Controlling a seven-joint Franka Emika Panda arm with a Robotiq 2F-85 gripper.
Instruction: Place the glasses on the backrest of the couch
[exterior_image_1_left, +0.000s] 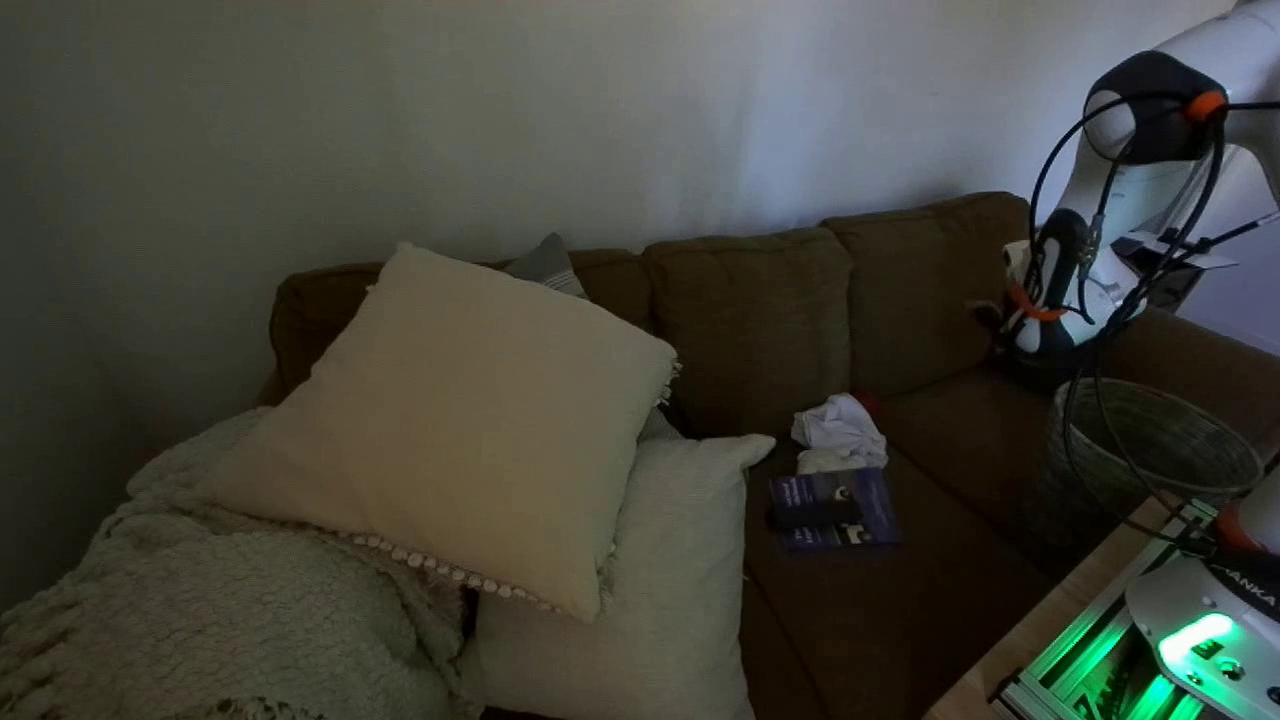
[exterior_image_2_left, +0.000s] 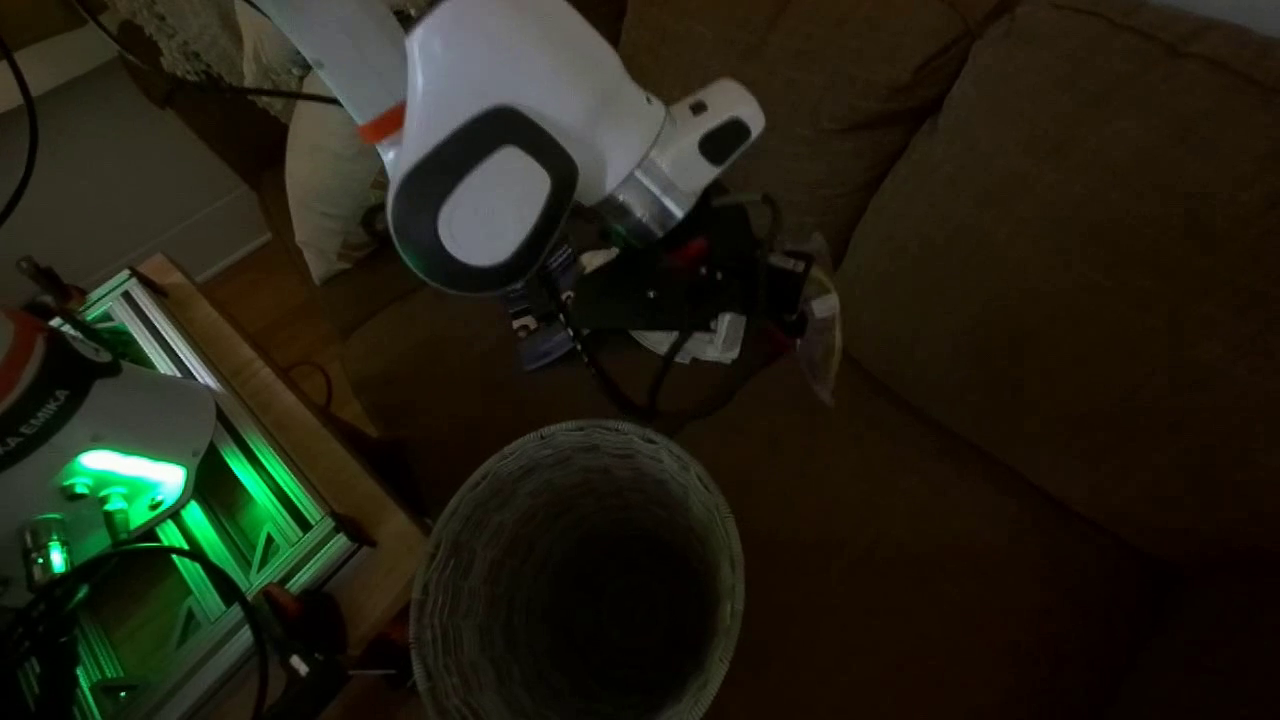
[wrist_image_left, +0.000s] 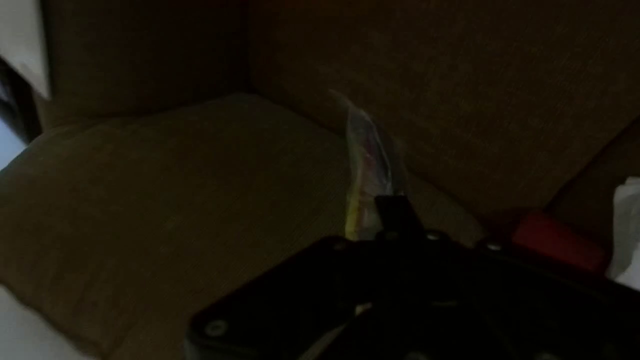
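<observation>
Across from the couch-facing edge of the desk (exterior_image_1_left: 1040, 630), the couch (exterior_image_1_left: 950, 520) spread wide, its backrest (exterior_image_1_left: 750, 325) rising at the far side of the seat. Well out from that edge, in front of the backrest, hung the gripper (wrist_image_left: 393, 202). Its jaws stood almost together, a clear plastic packet (exterior_image_2_left: 822, 335) pinched between them and jutting beyond; the dark views did not show whether this packet was, or held, the glasses. A wicker basket (exterior_image_2_left: 580, 480) stood near one corner of the edge. Over on the seat, across from the edge, lay a blue printed item (exterior_image_1_left: 840, 505), a white cloth (exterior_image_1_left: 840, 428) bunched just beside it and a red object (exterior_image_1_left: 867, 403) next to the cloth. Past the edge's other corner, a large cream pillow (exterior_image_1_left: 450, 420) lay tilted, its lower side against a fleecy blanket (exterior_image_1_left: 250, 610).
</observation>
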